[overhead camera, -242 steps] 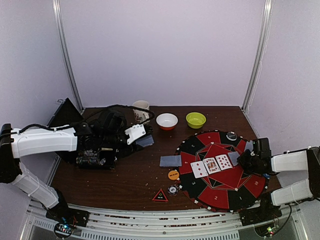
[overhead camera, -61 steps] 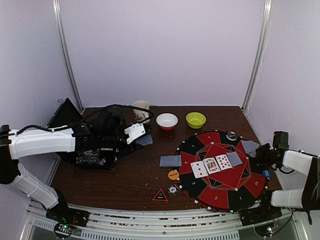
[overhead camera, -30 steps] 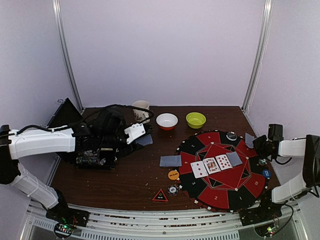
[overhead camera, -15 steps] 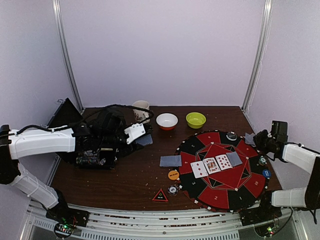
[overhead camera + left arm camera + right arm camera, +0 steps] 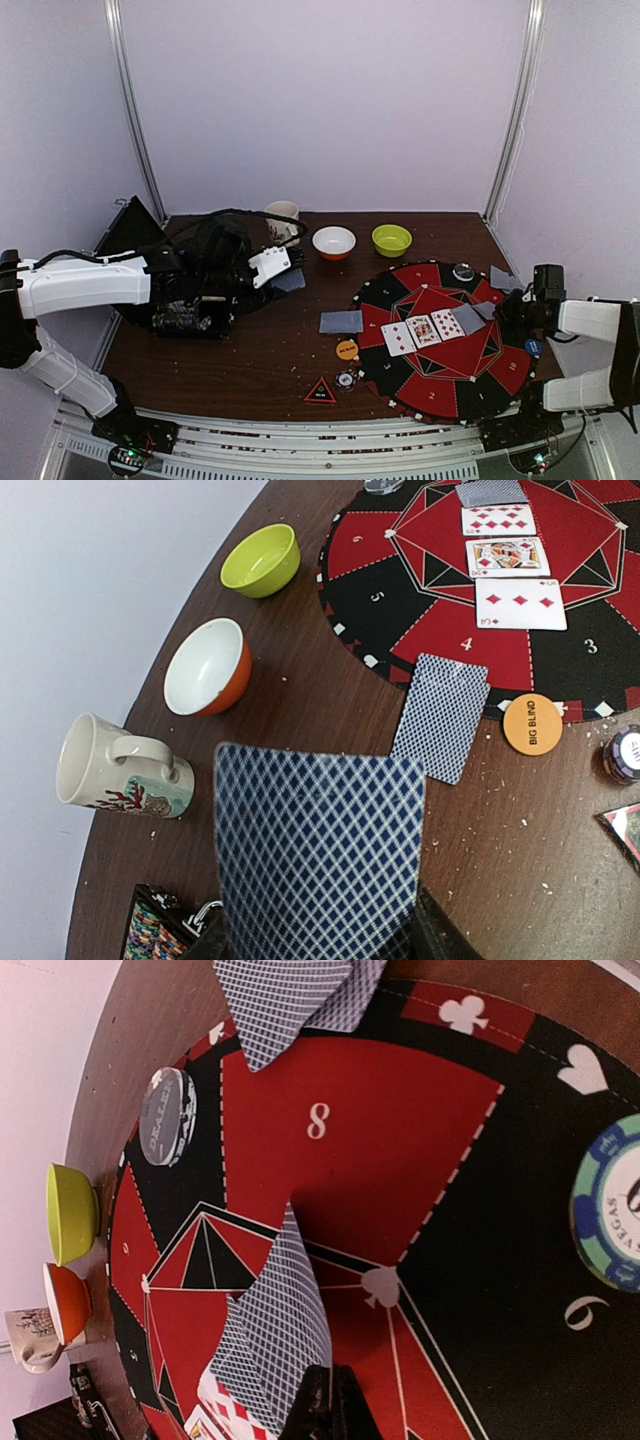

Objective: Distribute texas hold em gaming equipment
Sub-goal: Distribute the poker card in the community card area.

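L arm extended, L claw (image 5: 286, 275) gripping, R arm low, R claw (image 5: 506, 311) clamped

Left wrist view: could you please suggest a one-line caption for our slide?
Left gripper holds a blue-backed card above the table; two more cards lie face down across the poker mat's edge.

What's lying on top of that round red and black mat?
Three face-up cards in a row, a face-down card pinched by the right gripper, two more cards overlapping the mat edge, a dealer disc, a blue-rimmed chip. The face-down cards' faces are hidden.
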Robot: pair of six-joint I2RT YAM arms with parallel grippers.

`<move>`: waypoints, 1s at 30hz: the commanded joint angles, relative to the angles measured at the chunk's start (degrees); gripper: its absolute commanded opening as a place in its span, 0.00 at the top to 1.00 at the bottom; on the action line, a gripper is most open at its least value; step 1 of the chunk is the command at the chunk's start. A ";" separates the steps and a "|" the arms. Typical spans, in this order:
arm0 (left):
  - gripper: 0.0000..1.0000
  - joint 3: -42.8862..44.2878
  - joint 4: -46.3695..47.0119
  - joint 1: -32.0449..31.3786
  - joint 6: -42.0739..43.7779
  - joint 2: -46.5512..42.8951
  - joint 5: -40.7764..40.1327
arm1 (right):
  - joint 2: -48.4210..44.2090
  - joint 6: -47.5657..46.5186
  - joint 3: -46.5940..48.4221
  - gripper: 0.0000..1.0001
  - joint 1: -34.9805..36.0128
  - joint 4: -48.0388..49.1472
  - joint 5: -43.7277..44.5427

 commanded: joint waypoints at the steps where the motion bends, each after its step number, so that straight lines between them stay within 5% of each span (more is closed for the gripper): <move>1: 0.56 0.02 1.83 -0.34 0.38 -0.45 0.12 | -2.74 2.26 -4.33 1.00 -0.58 0.57 3.50; 13: 0.56 0.07 1.83 -0.43 0.39 -0.45 0.26 | 1.15 1.65 -7.43 1.00 -2.73 10.88 2.63; 30: 0.56 -0.02 1.83 -0.44 0.39 -0.27 0.04 | 6.72 1.83 -6.98 0.99 -3.49 13.28 -0.18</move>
